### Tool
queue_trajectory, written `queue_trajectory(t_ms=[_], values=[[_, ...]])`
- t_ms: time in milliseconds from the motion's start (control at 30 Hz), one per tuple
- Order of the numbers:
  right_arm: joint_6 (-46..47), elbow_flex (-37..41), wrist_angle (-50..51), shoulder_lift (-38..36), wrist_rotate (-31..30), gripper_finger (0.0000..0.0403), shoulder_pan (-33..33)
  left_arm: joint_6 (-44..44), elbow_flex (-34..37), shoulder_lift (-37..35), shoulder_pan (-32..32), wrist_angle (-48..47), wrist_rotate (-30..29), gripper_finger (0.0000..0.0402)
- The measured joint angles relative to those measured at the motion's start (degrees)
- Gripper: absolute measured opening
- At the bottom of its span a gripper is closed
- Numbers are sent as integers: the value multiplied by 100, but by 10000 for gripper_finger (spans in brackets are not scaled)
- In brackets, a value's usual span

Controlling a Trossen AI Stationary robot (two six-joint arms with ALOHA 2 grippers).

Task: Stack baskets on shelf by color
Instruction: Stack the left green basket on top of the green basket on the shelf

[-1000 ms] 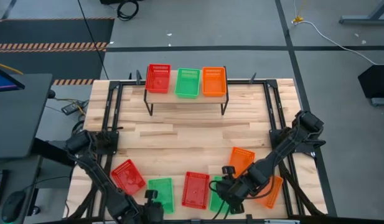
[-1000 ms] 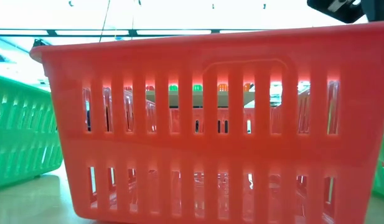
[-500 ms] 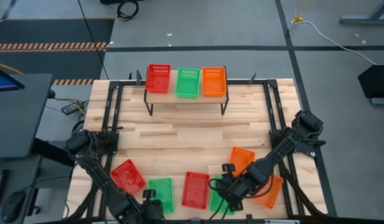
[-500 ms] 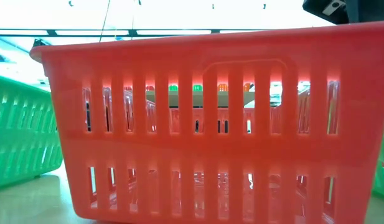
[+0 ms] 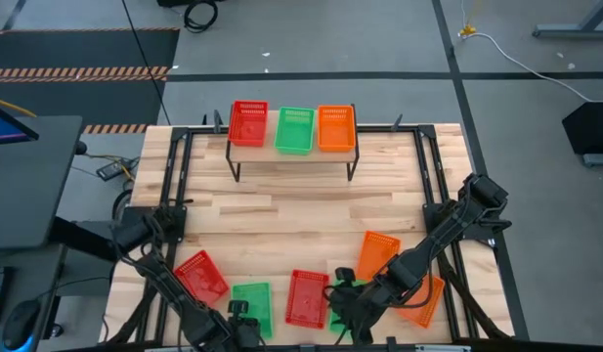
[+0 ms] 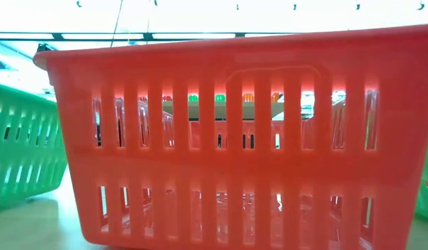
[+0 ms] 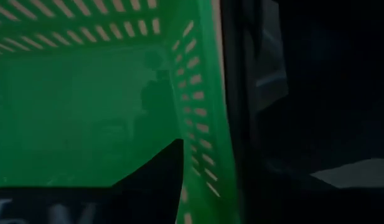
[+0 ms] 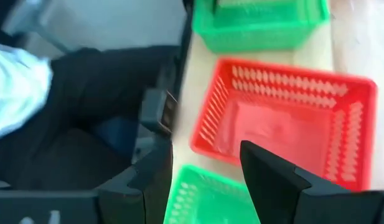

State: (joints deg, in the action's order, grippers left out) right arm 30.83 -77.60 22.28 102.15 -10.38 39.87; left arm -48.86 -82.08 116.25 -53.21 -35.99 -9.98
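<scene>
At the near edge, the left gripper (image 5: pixel 240 315) sits over a green basket (image 5: pixel 251 302), 1 finger (image 7: pixel 155 180) inside its wall; I cannot tell how wide it stands. A red basket (image 5: pixel 307 296) lies beside it. The right gripper (image 5: pixel 343 305) hangs spread wide above another green basket (image 8: pixel 207 199). Farther back, the shelf (image 5: pixel 292 155) carries 3 baskets.

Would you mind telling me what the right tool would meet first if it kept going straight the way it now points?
Probably the green basket just beneath its open fingers. The right tool points down at that basket's near end, with a red basket just beyond. Depth is hard to judge, so this is a best guess.
</scene>
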Motion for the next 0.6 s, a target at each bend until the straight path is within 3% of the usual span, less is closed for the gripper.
queue_trajectory(t_ms=[167,300,467,600], values=[[-137,-2,-207,0,102,194,0,-17,0,6,107,-120,-27,131],[-110,14,-215,0,100,194,0,26,0,6,191,-258,-61,89],[-109,102,-192,2,102,194,0,330,-9,-79,417,-927,-131,13],[-126,133,-79,2,123,194,0,882,-368,-211,811,-1892,-338,10]])
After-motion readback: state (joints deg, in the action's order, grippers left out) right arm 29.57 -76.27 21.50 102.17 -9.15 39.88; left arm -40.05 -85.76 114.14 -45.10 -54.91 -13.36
